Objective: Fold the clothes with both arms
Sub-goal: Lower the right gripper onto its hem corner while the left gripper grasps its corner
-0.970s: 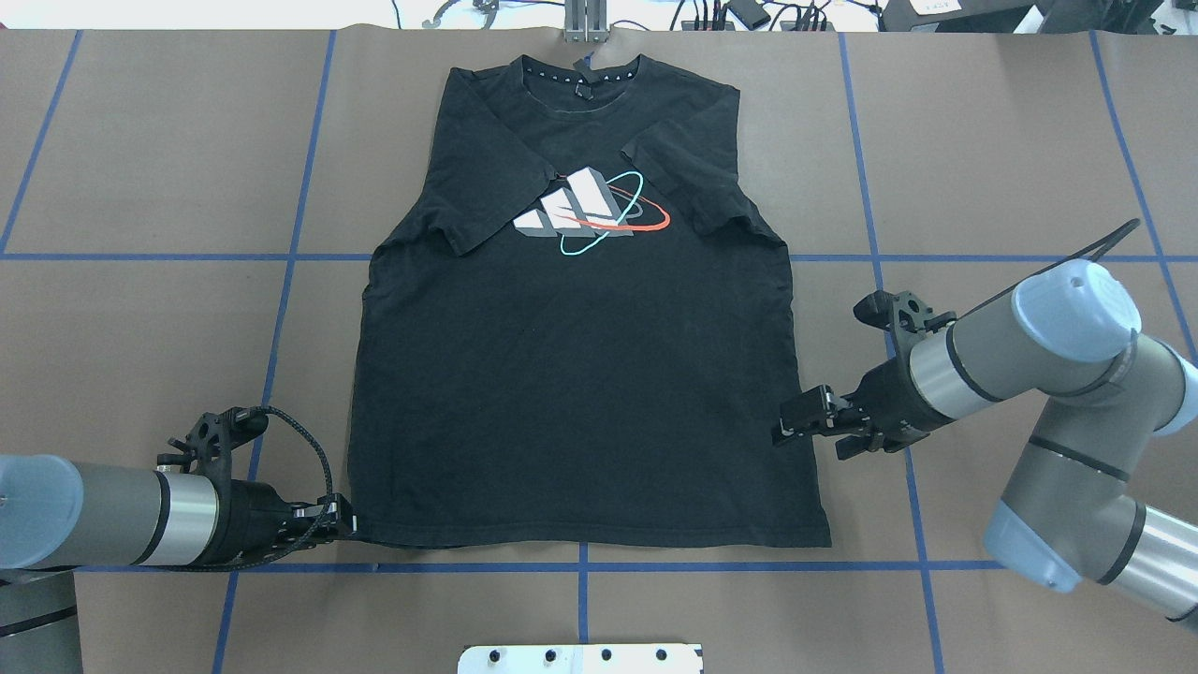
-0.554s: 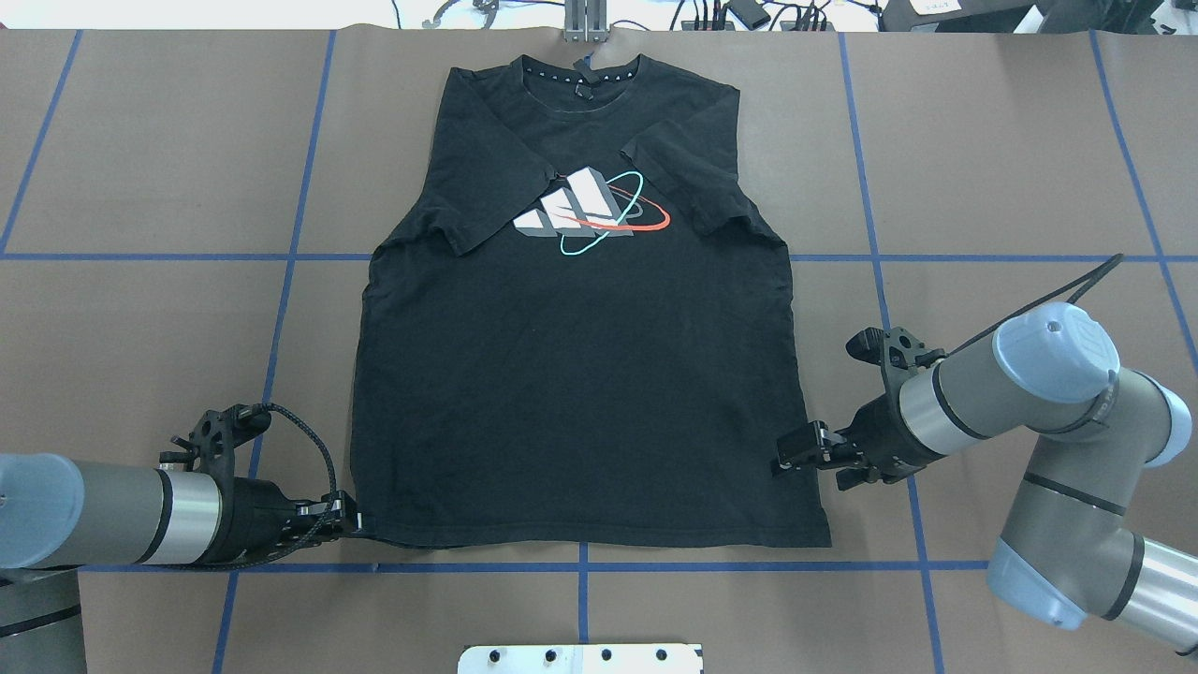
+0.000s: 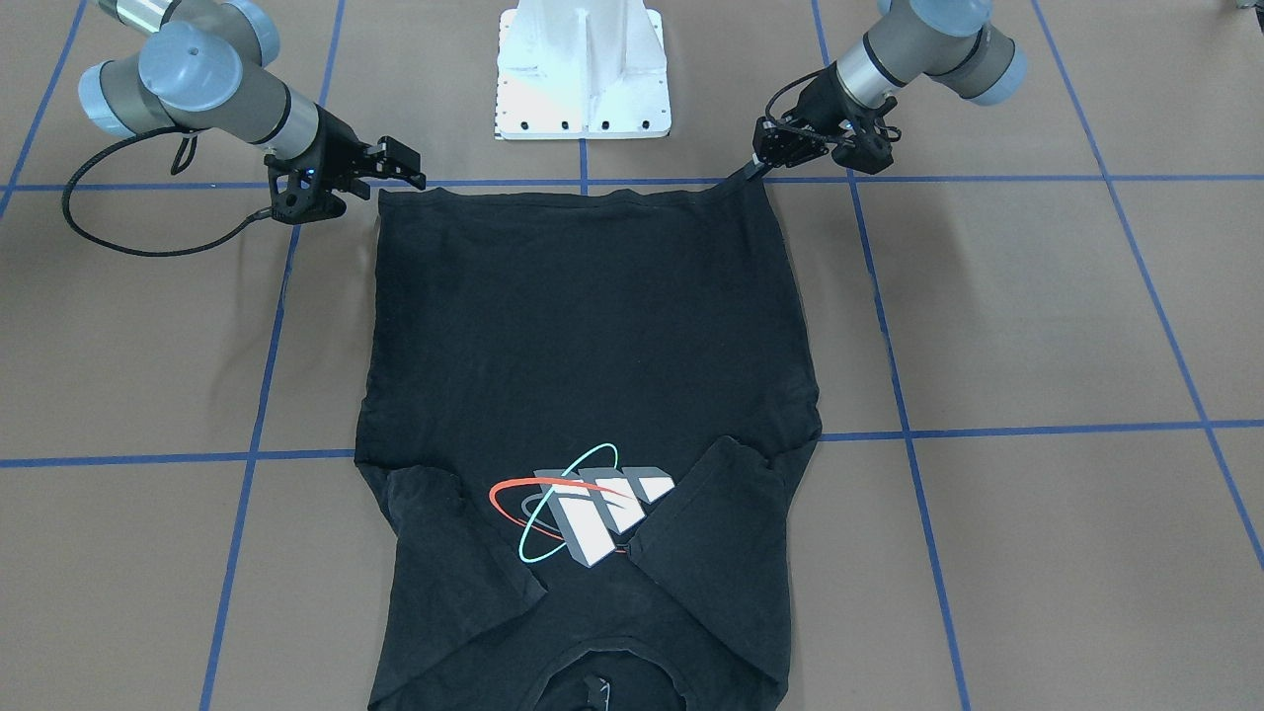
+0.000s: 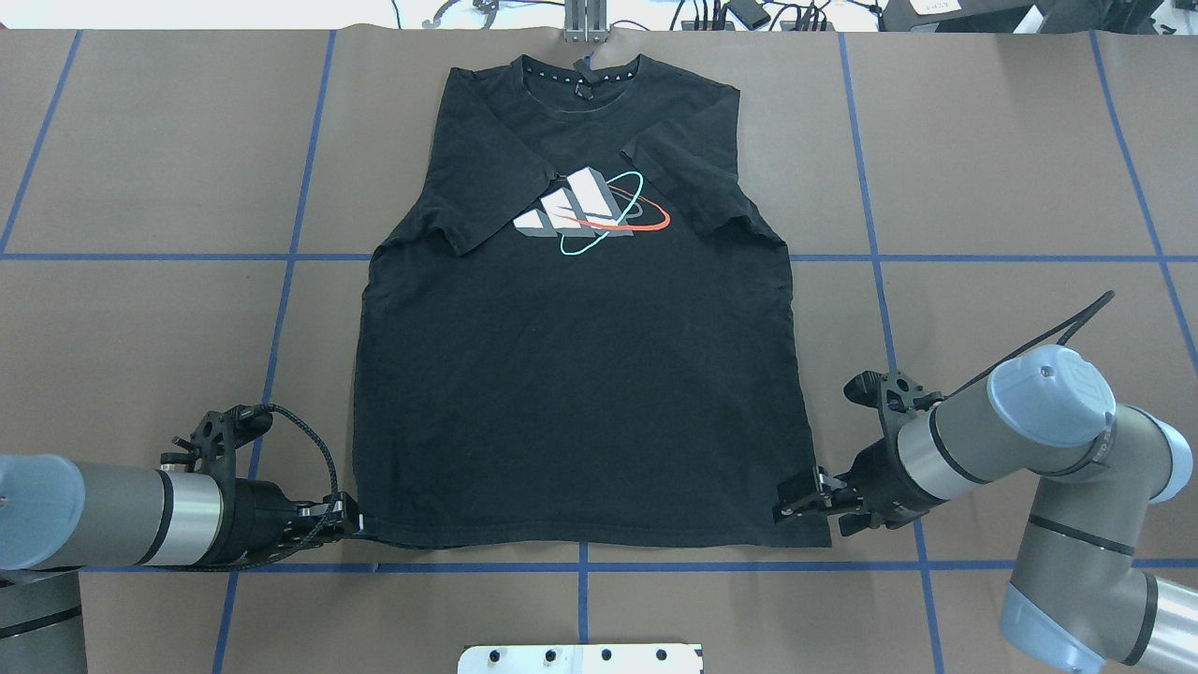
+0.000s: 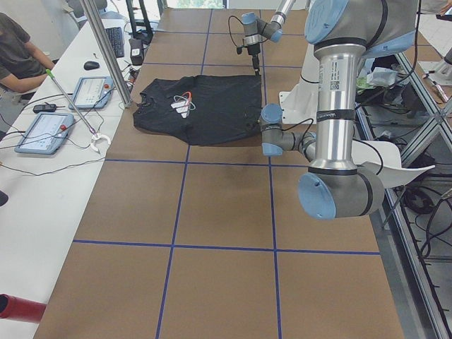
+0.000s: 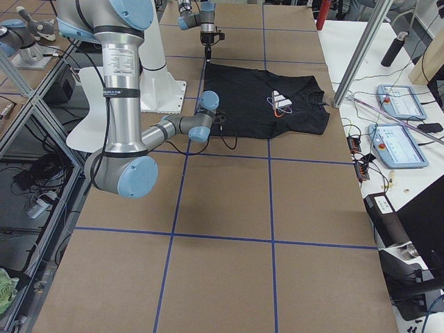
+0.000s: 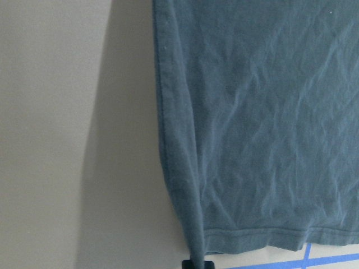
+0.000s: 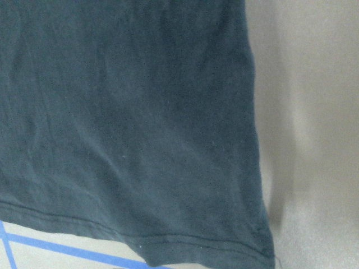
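- The black T-shirt [image 4: 580, 393] lies flat, print side up, in the middle of the brown table [image 4: 140, 328]. Its collar is at the far side, its hem [image 4: 580, 544] is near the robot's base, and both sleeves are folded in over the chest.
- It is thin cotton, so I judge it light and limp. It will sag and drag rather than hold a shape, and it is not fragile or slippery.
- The two near hem corners look like the best places to hold it, pinching through both layers so the back panel comes up with the front.
- The left gripper [image 4: 344, 520] sits low at the hem's left corner. In the left wrist view the side seam bunches into a ridge that runs straight to the fingertip, so its jaws appear pinched together on that corner.
- The right gripper [image 4: 796, 498] is at the hem's right corner, over the side edge. Its jaws stand wide apart and hold nothing. The right wrist view shows the corner lying flat and undisturbed.
- I cannot tell whether its fingertips touch the cloth.
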